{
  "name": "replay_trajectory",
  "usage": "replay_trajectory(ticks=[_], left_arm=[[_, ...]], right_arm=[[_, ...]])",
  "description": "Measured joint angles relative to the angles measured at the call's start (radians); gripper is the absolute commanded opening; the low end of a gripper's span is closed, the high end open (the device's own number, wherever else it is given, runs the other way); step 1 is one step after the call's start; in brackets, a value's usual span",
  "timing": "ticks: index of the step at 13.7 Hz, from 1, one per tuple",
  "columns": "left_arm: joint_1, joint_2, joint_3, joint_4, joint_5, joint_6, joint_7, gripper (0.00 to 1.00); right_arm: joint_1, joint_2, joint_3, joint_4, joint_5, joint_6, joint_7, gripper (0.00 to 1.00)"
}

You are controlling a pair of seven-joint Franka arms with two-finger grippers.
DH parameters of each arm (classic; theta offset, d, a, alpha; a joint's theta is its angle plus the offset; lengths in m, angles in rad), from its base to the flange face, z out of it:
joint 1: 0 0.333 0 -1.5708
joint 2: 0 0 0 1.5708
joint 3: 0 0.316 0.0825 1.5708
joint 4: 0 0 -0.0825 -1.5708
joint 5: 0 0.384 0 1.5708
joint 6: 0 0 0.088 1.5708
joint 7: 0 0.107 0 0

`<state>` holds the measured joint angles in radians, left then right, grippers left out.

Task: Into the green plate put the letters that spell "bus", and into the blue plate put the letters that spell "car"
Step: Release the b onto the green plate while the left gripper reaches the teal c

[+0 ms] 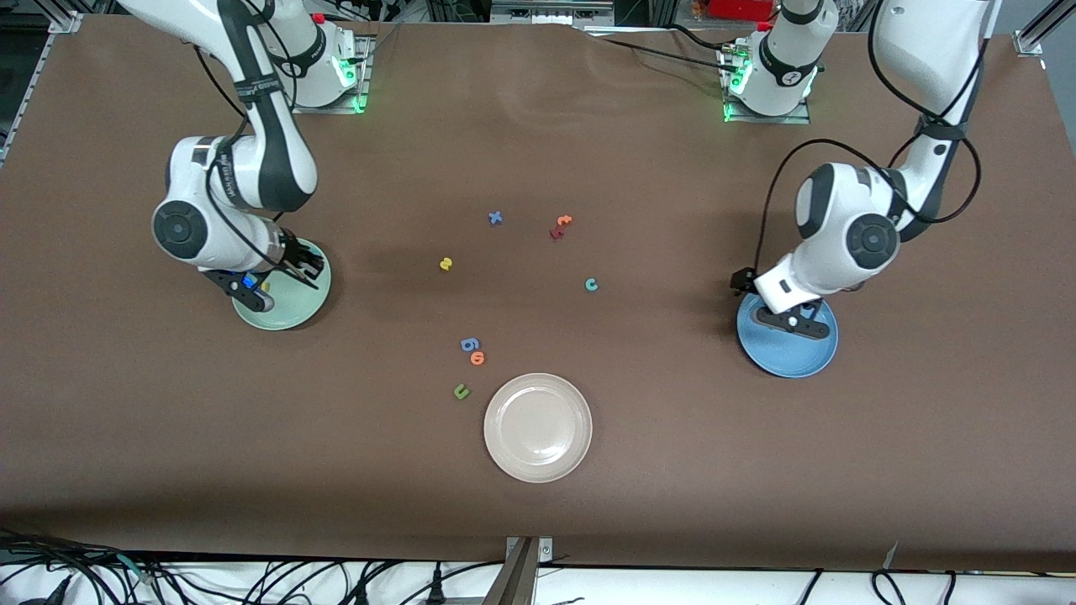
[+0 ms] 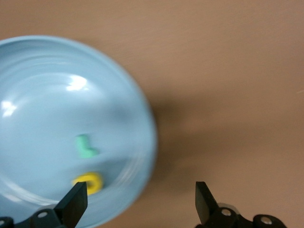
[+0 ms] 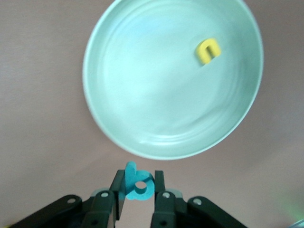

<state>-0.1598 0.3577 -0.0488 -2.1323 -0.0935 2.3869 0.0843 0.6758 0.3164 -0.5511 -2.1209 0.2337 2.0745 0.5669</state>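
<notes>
The teal "b" (image 3: 138, 184) stands upright between the fingers of your right gripper (image 3: 137, 190), stem up and bowl toward the wrist, its long axis running along the fingers; the jaws are narrowed onto it, pinching its side edges. It hangs over the rim of the green plate (image 1: 294, 313), at the right arm's end of the table, where the yellow "u" (image 3: 208, 51) already lies flat in the plate. Your left gripper (image 2: 140, 202) hovers over the edge of the blue plate (image 2: 42, 85), jaws spread wide and holding nothing; the teal "r" (image 2: 86, 147) and yellow "a" (image 2: 89, 183) lie in that plate just beside each other. On the bare table between the plates lie the yellow "s" (image 1: 445, 264) and teal "c" (image 1: 592, 285), well apart.
</notes>
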Motion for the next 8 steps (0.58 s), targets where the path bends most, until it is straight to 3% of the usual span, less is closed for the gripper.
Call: replay_trajectory(ticks=[4,8], left_arm=[[-0.022,0.003,-0.149,0.041,0.0,0.0,-0.255,1.0],[-0.16,0.049,-0.174,0.14,0.0,0.0,-0.494,1.0]], right_arm=[[-0.042,0.065,-0.02,-0.007,0.0,0.004,-0.161,0.04],[-0.084,0.109,-0.021,-0.026,0.0,0.049,-0.238,0.05]])
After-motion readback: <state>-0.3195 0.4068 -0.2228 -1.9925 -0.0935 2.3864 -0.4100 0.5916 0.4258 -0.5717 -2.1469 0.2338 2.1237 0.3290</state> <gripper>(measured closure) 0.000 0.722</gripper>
